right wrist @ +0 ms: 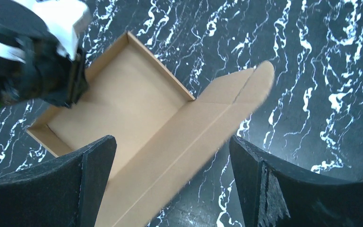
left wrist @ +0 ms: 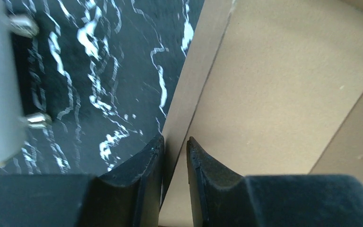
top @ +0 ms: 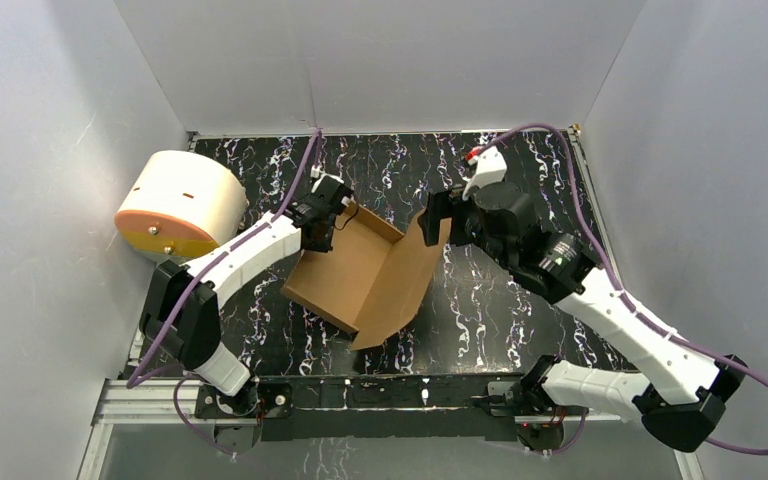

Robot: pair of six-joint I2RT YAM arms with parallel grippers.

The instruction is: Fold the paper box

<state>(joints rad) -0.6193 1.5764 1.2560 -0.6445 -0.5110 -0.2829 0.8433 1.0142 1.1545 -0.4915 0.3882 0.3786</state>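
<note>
Paper box (top: 345, 275) half folded.
Left gripper (left wrist: 175, 144) clamps its side wall; right gripper (right wrist: 171, 141) gapes wide above the lid.

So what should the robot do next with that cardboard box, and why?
Probably lower the right end effector, which hangs open above the lid flap, and push that flap closed. The left end effector is pinching the paper box by its side wall, so the box looks steadied.

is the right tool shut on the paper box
No, the right tool stands wide open above the paper box, with none of the cardboard clamped.
</note>
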